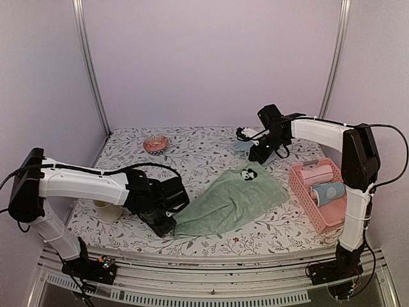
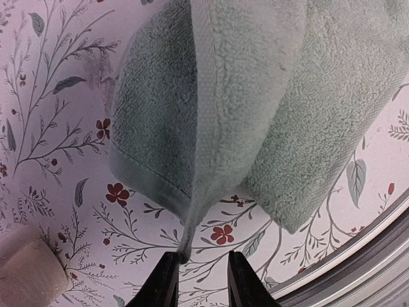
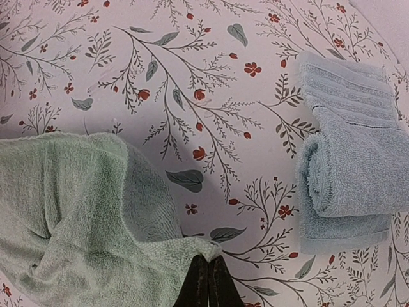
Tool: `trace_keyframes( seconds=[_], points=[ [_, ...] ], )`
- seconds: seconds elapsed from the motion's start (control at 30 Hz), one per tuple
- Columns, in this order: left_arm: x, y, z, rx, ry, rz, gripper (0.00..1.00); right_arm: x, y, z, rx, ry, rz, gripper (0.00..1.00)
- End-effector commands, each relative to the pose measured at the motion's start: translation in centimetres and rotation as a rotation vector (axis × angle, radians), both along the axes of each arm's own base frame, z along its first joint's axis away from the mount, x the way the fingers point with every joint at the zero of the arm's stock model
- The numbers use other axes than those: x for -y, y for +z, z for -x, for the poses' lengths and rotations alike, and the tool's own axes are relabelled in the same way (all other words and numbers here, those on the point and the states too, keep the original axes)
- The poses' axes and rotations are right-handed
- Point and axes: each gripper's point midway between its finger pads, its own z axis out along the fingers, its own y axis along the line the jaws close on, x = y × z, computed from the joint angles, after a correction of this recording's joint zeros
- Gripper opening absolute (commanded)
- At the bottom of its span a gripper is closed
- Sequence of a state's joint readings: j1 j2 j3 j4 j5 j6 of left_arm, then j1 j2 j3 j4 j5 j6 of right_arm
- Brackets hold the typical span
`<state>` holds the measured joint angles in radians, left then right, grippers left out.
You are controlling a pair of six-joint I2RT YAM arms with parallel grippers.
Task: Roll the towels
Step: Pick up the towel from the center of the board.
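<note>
The pale sage green towel (image 1: 230, 199) lies rumpled in the middle of the table, with a panda patch on its far part. My right gripper (image 1: 259, 157) is shut on its far corner (image 3: 192, 246), lifted a little off the cloth. My left gripper (image 1: 167, 224) is at the towel's near-left corner. In the left wrist view the jaws (image 2: 203, 256) stand apart, and a drawn-out tip of the green towel (image 2: 255, 96) touches the left fingertip (image 2: 167, 262). The light blue towel (image 3: 348, 173) lies partly rolled behind the right gripper (image 3: 208, 259).
A pink basket (image 1: 300, 188) at the right holds a pink towel (image 1: 317, 174) and a blue dotted cylinder (image 1: 329, 192). A small pink round thing (image 1: 155, 143) sits at the back left. A white cup (image 1: 105, 211) stands by the left arm. The table's near edge (image 2: 364, 256) runs close to the left gripper.
</note>
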<state>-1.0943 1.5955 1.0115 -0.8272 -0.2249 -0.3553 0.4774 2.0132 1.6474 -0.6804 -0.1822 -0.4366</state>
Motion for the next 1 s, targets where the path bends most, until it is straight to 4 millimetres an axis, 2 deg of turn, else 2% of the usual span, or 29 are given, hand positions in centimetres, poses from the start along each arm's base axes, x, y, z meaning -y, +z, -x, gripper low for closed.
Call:
trace_keyframes(
  seconds=[0.0, 0.17, 0.33, 0.43, 0.57, 0.6, 0.7, 0.77, 0.83, 0.9, 0.97],
  points=[
    [-0.3, 0.4, -0.3, 0.037, 0.012, -0.040, 0.28, -0.1, 0.9, 0.3, 0.007, 0.001, -0.017, 0.02],
    [-1.1, 0.3, -1.0, 0.071, 0.045, -0.084, 0.31, -0.1, 0.6, 0.3, 0.000, 0.001, -0.017, 0.02],
    [-0.2, 0.1, -0.9, 0.060, 0.036, -0.046, 0.32, -0.1, 0.3, 0.3, -0.009, 0.003, -0.015, 0.02],
    [0.4, 0.1, -0.7, 0.050, 0.019, -0.012, 0.23, -0.1, 0.2, 0.4, -0.011, 0.003, -0.012, 0.02],
    [1.0, 0.3, -0.8, 0.052, 0.002, 0.023, 0.03, 0.0, 0.2, 0.4, -0.010, 0.001, -0.010, 0.02],
    [1.1, 0.3, -0.9, 0.054, 0.001, 0.027, 0.00, 0.0, 0.2, 0.4, -0.010, 0.001, -0.009, 0.02],
    [0.6, 0.2, -1.4, 0.063, 0.023, 0.034, 0.00, 0.0, 0.2, 0.4, -0.010, -0.001, -0.008, 0.02],
    [-0.2, 0.3, -2.4, 0.088, 0.052, 0.033, 0.00, 0.1, 0.4, 0.4, -0.011, -0.001, -0.017, 0.02],
    [-1.3, 1.1, -4.3, 0.141, 0.100, 0.032, 0.00, 0.5, 1.2, -0.3, 0.003, -0.013, -0.034, 0.02],
    [-2.5, 2.6, -6.9, 0.206, 0.161, 0.046, 0.00, 1.8, 2.2, -1.6, 0.015, -0.044, -0.059, 0.02],
    [-3.8, 5.3, -10.4, 0.306, 0.233, 0.084, 0.00, 2.8, 3.5, -2.9, 0.027, -0.071, -0.088, 0.02]
  ],
)
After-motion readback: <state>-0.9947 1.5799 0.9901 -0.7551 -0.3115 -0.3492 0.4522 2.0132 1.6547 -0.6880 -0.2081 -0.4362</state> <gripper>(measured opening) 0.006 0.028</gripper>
